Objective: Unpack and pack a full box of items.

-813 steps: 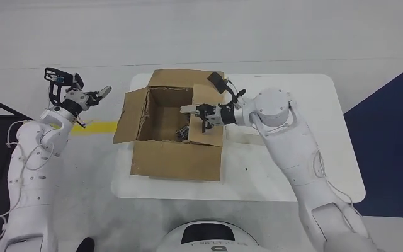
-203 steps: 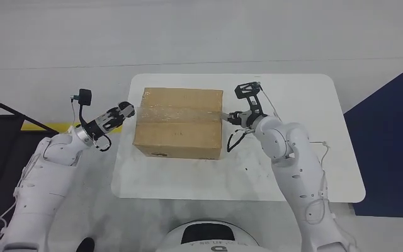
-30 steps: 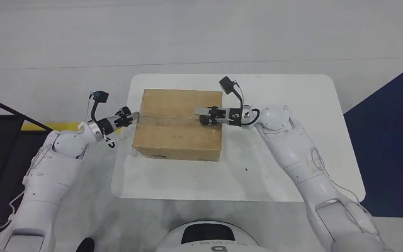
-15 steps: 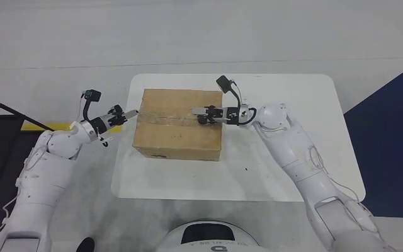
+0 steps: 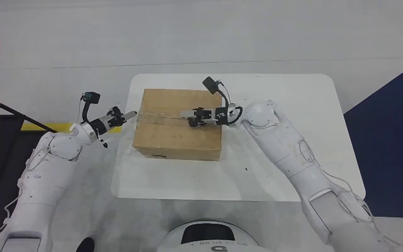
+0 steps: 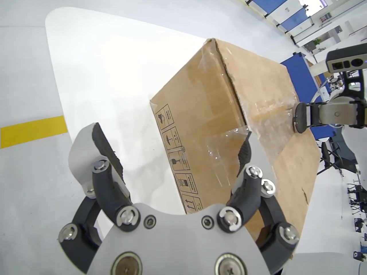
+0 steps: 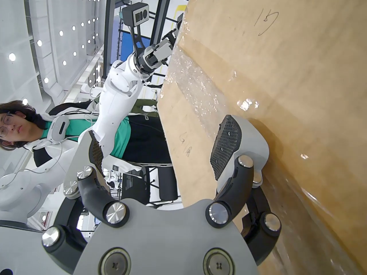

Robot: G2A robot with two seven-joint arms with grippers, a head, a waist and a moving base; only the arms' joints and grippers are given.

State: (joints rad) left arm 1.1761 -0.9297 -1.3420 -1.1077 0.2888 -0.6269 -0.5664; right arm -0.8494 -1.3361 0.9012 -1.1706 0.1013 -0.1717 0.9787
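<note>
Far left, a yellow line (image 5: pixel 38 126) crosses the floor beside the white worktop (image 5: pixel 283 164). The left claw (image 5: pixel 126 114) hangs at the worktop's left edge, level with the top of the box (image 5: pixel 179 135) and pointed at its left end. Its jaws stand wide apart and hold nothing. In the left wrist view, one finger (image 6: pixel 252 155) sits right by the loose end of the clear tape (image 6: pixel 266 118) that folds down over the box's corner; whether it touches, I cannot tell. The box is brown cardboard, shut, and stands flat on the left half of the worktop, its left face close to the worktop's edge. The tape runs lengthwise along the top seam, from the left end towards the right. The right claw (image 5: pixel 189 115) lies low over the box's top, right of the middle and on the seam, pointing left. It is also open and empty, with one finger (image 7: pixel 229 144) over the tape.
</note>
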